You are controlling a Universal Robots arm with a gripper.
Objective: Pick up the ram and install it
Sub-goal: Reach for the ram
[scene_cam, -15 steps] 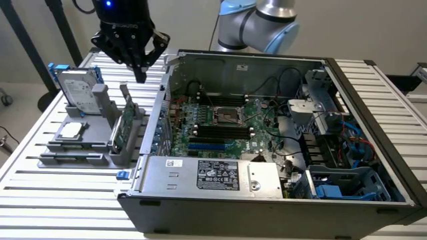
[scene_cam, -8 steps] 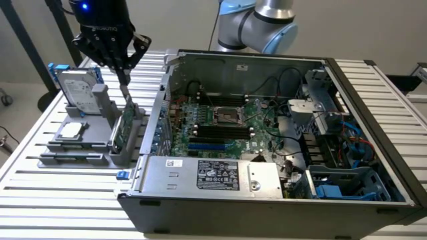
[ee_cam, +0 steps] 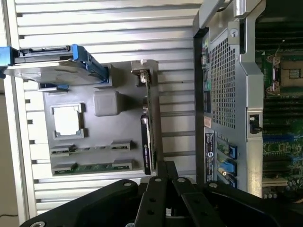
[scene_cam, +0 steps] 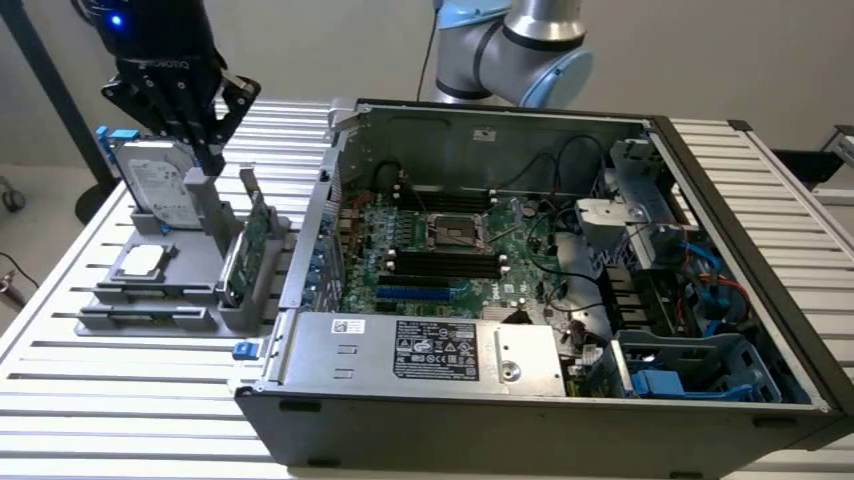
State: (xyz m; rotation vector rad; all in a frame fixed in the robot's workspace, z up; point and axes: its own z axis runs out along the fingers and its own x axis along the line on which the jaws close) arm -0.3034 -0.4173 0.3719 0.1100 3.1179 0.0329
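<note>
The ram is a thin green stick lying flat in a slot of the grey holder, at the end far from the hard drive. My gripper hangs above the back of that holder, beside the hard drive, with its black fingers shut and nothing between them. It is apart from the ram. The motherboard lies in the open computer case, with its long black slots bare.
The holder also carries a silver hard drive, a processor chip and an upright green card with a metal bracket. The case's metal wall rises right beside the holder. A power supply box fills the case front.
</note>
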